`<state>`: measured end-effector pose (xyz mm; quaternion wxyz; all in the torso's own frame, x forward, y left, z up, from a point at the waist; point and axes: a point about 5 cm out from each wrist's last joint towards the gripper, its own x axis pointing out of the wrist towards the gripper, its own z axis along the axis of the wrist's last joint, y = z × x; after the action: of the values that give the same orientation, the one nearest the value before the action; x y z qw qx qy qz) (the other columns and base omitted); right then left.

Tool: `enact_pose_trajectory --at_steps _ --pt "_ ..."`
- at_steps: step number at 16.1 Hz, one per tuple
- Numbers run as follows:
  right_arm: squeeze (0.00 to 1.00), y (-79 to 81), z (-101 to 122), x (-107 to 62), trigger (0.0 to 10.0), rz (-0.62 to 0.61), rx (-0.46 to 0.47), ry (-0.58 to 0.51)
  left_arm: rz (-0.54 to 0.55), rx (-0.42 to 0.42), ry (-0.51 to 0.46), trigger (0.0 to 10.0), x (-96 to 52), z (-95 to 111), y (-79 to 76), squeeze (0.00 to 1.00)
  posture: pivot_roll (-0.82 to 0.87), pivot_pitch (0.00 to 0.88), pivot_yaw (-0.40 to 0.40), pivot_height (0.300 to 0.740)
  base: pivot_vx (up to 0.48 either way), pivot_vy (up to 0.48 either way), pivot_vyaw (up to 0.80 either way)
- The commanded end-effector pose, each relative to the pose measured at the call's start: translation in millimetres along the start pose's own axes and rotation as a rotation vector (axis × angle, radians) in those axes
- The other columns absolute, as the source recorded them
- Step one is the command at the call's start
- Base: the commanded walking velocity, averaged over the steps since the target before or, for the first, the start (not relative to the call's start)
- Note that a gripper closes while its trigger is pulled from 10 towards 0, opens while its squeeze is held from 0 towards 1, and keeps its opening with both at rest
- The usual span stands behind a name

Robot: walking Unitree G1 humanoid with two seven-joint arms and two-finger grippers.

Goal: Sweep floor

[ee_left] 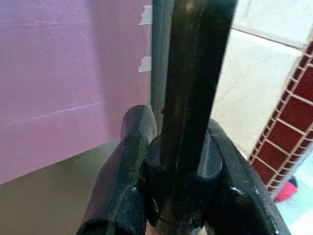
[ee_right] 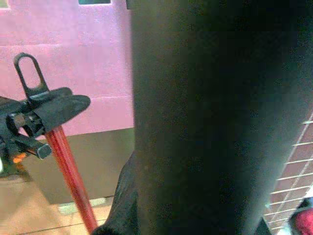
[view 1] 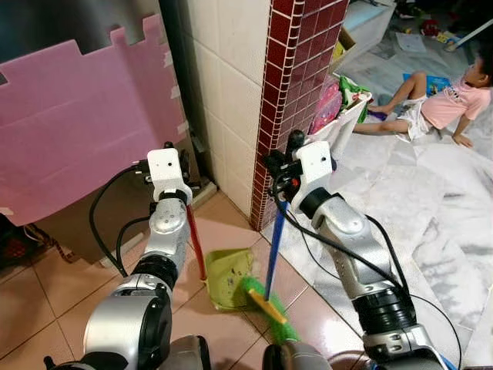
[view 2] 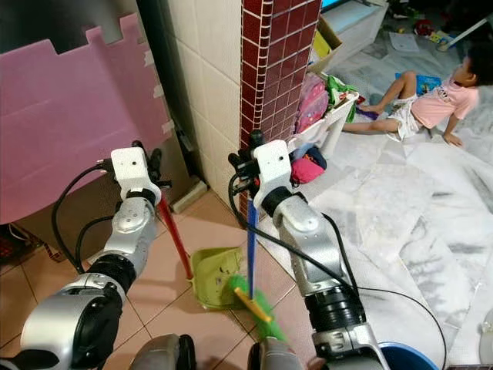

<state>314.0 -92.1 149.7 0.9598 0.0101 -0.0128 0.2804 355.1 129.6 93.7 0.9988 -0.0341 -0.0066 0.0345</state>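
A green dustpan (view 1: 225, 276) rests on the tan floor tiles before me, and its red handle (view 1: 196, 240) rises to my left gripper (view 1: 185, 194), which is shut on it. The left wrist view shows the fingers (ee_left: 128, 166) clamped round the dark top of that handle. My right gripper (view 1: 282, 185) is shut on the blue handle (view 1: 273, 250) of a green broom. The broom head (view 1: 271, 310) touches the floor at the dustpan's right edge. In the right wrist view the broom handle (ee_right: 210, 112) looms dark and close, with the red handle (ee_right: 71, 183) beyond it.
A red brick pillar (view 1: 289, 92) stands just behind the grippers, with a white tiled wall (view 1: 227, 85) to its left. A pink foam mat (view 1: 77, 123) leans at left. A white basket (view 1: 344, 116) of toys sits by the pillar. A person (view 1: 447, 100) sits on the marble floor (view 1: 431, 223).
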Motion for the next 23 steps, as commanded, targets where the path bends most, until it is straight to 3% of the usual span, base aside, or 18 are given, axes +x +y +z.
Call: enact_pose_trajectory --at_steps 1,5,8,9,13,15,18,23 --pt "0.00 2.6 21 3.2 10.0 0.047 0.050 -0.077 -0.049 -0.041 0.053 10.0 -1.4 -7 -10.3 0.00 -0.13 0.098 0.005 0.740 0.000 0.000 0.00" --pt "0.00 9.5 47 -0.1 10.0 0.259 0.166 -0.134 -0.035 -0.050 0.076 10.0 -1.0 -9 -8.9 0.00 -0.14 0.094 0.002 0.740 0.000 0.000 0.00" --pt "0.00 -2.5 74 -1.9 10.0 0.308 0.251 -0.208 -0.042 -0.054 0.080 10.0 -0.7 -9 -8.8 0.00 -0.14 0.094 0.001 0.740 0.000 0.000 0.00" --pt "0.00 -15.7 84 0.3 10.0 0.250 0.194 -0.240 -0.042 -0.054 0.082 10.0 -0.5 -9 -8.9 0.00 -0.14 0.094 0.001 0.740 0.000 0.000 0.00" --pt "0.00 -48.9 102 2.0 10.0 0.044 0.133 -0.318 -0.043 -0.051 0.083 10.0 -0.6 -9 -8.6 0.00 -0.13 0.096 0.004 0.740 0.000 0.000 0.00" --pt "0.00 -69.7 99 0.6 10.0 -0.138 -0.042 -0.291 -0.042 -0.049 0.084 10.0 -0.8 -9 -7.8 0.00 -0.13 0.099 0.005 0.740 0.000 0.000 0.00" --pt "0.00 -75.6 87 -0.4 10.0 -0.277 -0.206 -0.266 -0.044 -0.044 0.085 10.0 -1.1 -10 -7.3 0.00 -0.13 0.100 0.008 0.740 0.000 0.000 0.00" --pt "0.00 -67.3 54 2.2 10.0 -0.319 -0.314 -0.224 -0.048 -0.039 0.089 10.0 -1.6 -11 -7.3 0.00 -0.12 0.098 0.012 0.740 0.000 0.000 0.00"
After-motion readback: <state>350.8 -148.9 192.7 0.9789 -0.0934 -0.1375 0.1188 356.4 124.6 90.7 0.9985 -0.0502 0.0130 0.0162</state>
